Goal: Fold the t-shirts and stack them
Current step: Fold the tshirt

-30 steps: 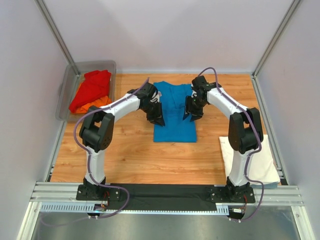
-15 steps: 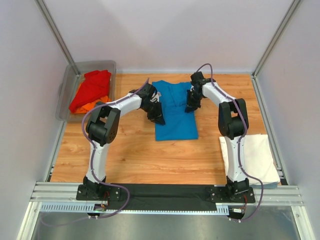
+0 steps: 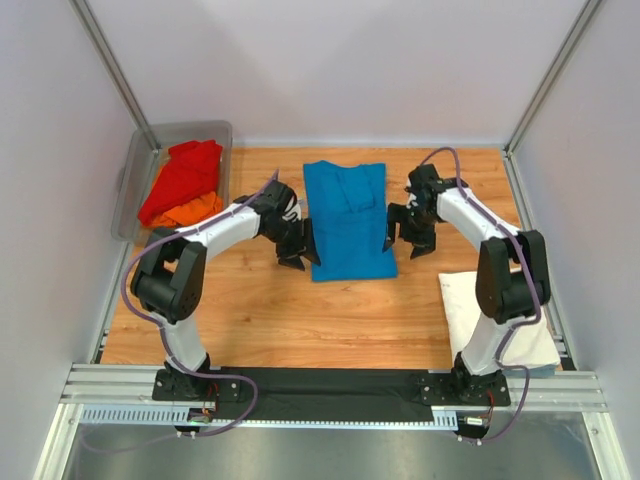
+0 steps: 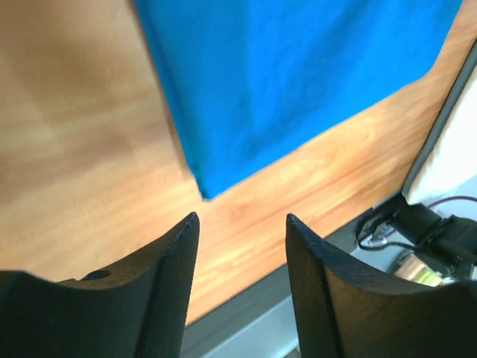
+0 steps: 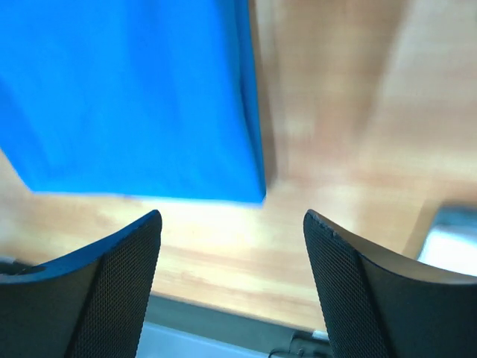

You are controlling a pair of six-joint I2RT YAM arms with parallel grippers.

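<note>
Top external view gives me the layout I need. The blue t-shirt (image 3: pixel 345 220) lies flat in the middle of the wooden table (image 3: pixel 250 310), already narrowed to a tall rectangle. Its long axis runs straight away from the arm bases, hem toward me and collar end toward the back wall.

The shirt sits squarely between the two arms. The left gripper (image 3: pixel 297 255) hangs just beside its near left corner. The right gripper (image 3: pixel 405 238) is just beside the right edge, a little farther up from the hem. Neither touches the cloth as far as I can tell.

Both wrist views show the jaws standing apart with nothing between them. On the left wrist, the shirt's corner lies just ahead of the fingertips, a touch toward one finger rather than centred. On the right wrist, the corner falls ahead of the wide gap, inside the span of the fingers.

My read is that the coming move is a fold across the long axis. Each arm would take the corner on its own side, since they are about equally near. The left looks better placed at the hem, and the right would have to slide toward me along the edge first.

The folded white t-shirt (image 3: pixel 535 320) waits at the near right, partly under the right arm. The red t-shirt (image 3: pixel 185 175) and the orange t-shirt (image 3: pixel 195 208) are bundled in the plastic tub (image 3: pixel 190 128) at far left.
</note>
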